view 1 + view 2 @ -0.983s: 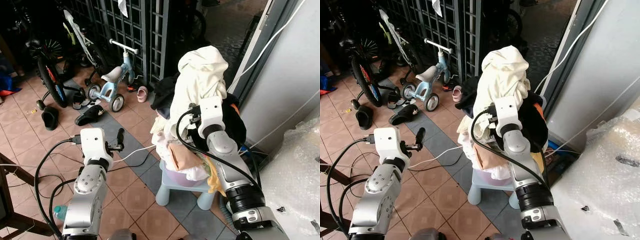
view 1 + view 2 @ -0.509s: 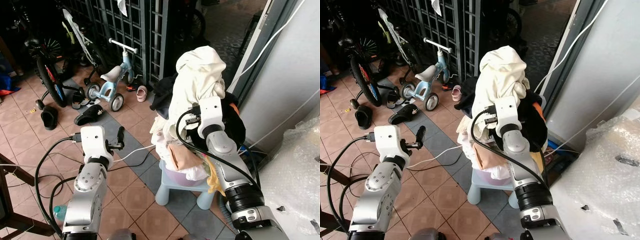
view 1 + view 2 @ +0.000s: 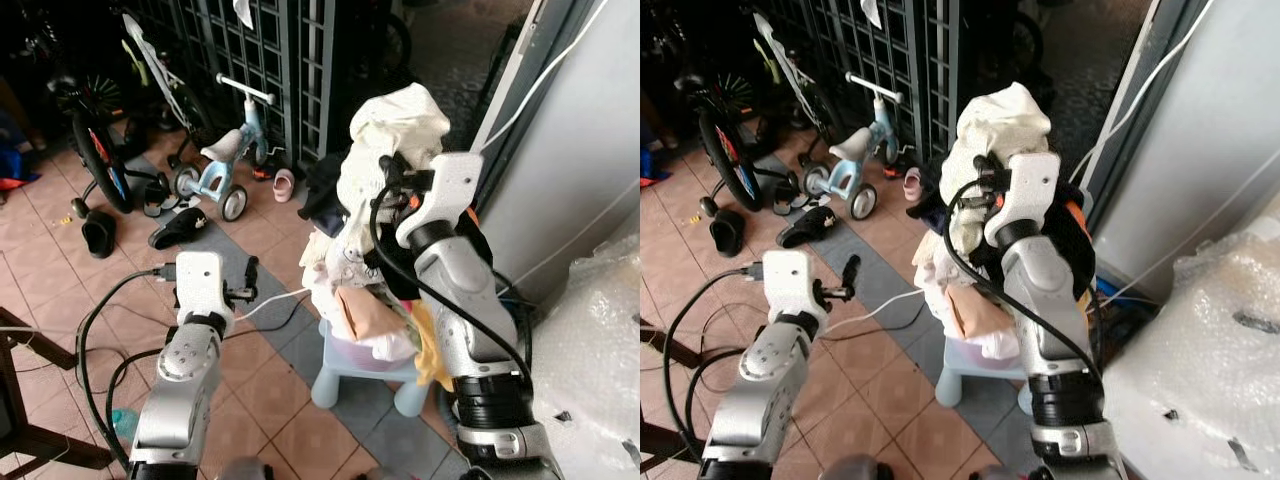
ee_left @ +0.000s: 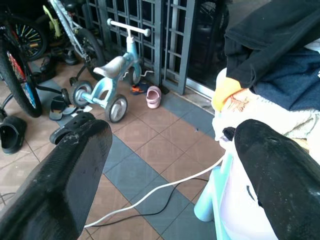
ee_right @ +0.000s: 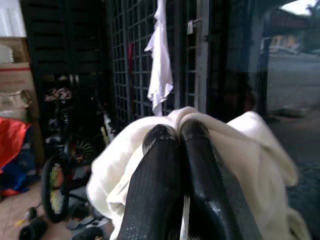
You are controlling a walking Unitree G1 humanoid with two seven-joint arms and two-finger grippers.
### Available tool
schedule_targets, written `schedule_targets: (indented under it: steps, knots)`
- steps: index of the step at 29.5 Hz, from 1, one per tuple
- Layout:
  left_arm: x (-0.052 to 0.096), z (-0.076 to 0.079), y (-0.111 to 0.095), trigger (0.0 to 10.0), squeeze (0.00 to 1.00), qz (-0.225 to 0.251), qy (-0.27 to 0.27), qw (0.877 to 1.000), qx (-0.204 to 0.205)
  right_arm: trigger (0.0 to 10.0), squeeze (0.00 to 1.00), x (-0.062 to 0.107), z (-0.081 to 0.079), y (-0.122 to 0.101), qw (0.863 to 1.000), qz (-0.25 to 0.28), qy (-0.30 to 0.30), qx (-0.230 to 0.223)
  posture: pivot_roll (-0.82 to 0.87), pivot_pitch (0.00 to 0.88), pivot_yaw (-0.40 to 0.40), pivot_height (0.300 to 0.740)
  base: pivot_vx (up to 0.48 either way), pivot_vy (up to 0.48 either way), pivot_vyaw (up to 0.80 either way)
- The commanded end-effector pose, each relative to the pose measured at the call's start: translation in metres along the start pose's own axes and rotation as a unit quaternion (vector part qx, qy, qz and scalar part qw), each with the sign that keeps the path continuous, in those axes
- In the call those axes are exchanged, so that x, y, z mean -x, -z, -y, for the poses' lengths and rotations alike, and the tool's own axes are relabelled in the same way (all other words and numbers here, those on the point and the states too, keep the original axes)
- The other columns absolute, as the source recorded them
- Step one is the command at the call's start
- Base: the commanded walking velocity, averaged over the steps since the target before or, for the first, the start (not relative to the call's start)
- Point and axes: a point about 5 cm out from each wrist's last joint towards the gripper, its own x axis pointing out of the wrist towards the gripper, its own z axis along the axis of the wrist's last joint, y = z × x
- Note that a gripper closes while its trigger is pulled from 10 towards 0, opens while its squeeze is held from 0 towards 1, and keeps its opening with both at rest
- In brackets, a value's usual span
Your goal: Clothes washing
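Observation:
A heap of clothes [image 3: 362, 308] sits in a purple basin [image 3: 362, 356] on a light blue stool [image 3: 340, 378]. On top is a cream garment [image 3: 402, 118], pulled up into a peak. My right gripper [image 5: 177, 134] is shut on a fold of that cream garment [image 5: 245, 150], at the top of the heap [image 3: 985, 172]. A black garment [image 4: 270, 40] and a dark blue one lie lower in the pile. High over the floor tiles to the left of the stool, my left gripper [image 4: 172, 132] stands open and holds nothing [image 3: 246, 282].
A white cable [image 3: 276, 300] runs over the tiles toward the stool. Behind stand a blue balance bike [image 3: 226, 160], a bicycle [image 3: 100, 150], black sandals [image 3: 180, 228], a pink shoe [image 3: 284, 186] and a metal grille door [image 3: 290, 60]. A bubble-wrapped bulk [image 3: 600, 340] and a wall close the right side.
My right arm has risen and turned, drawing the cream garment's top higher above the heap. The left arm has shifted slightly toward the stool, still open.

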Motion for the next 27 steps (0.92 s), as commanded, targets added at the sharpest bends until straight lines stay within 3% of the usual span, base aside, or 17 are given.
schedule_targets:
  steps: [1,3,4,5,6,16,27]
  knots:
    - [-0.003,0.000,-0.002,10.0,0.00,0.005,0.004,1.000,-0.009,0.0,0.00,0.004,0.015,-0.011,0.999,0.014,0.040,0.023,-0.02,0.000,-0.008,0.740,0.000,0.000,0.00]
    - [-0.005,0.003,-0.005,10.0,0.00,0.013,0.018,1.000,-0.016,0.0,0.00,0.006,0.026,-0.010,0.997,0.002,0.063,0.036,-0.03,0.000,-0.001,0.740,0.000,0.000,0.00]
    - [-0.006,0.004,-0.005,10.0,0.00,0.015,0.020,1.000,-0.018,0.6,0.00,0.007,0.028,-0.009,0.997,-0.001,0.067,0.040,-0.03,0.000,0.000,0.740,0.000,0.000,0.00]
    - [-0.006,0.005,-0.006,10.0,0.00,0.017,0.020,0.999,-0.020,4.3,0.00,0.008,0.031,-0.008,0.996,-0.007,0.070,0.052,-0.03,0.000,0.000,0.740,0.000,0.000,0.00]
    - [-0.006,0.005,-0.007,10.0,0.00,0.018,0.021,0.999,-0.021,10.0,0.00,0.008,0.033,-0.006,0.995,-0.014,0.078,0.055,-0.03,0.000,0.001,0.740,0.000,0.000,0.00]
    - [-0.007,0.003,-0.006,10.0,0.00,0.021,0.019,0.999,-0.018,10.0,0.00,0.004,0.039,-0.010,0.989,-0.012,0.109,0.099,-0.03,0.000,0.001,0.740,0.000,0.000,-0.77]
    - [-0.006,0.003,-0.006,10.0,0.00,0.023,0.021,0.999,-0.017,10.0,0.00,-0.001,0.058,-0.020,0.975,0.003,0.161,0.151,-0.04,0.000,0.006,0.740,0.000,-0.301,-0.80]
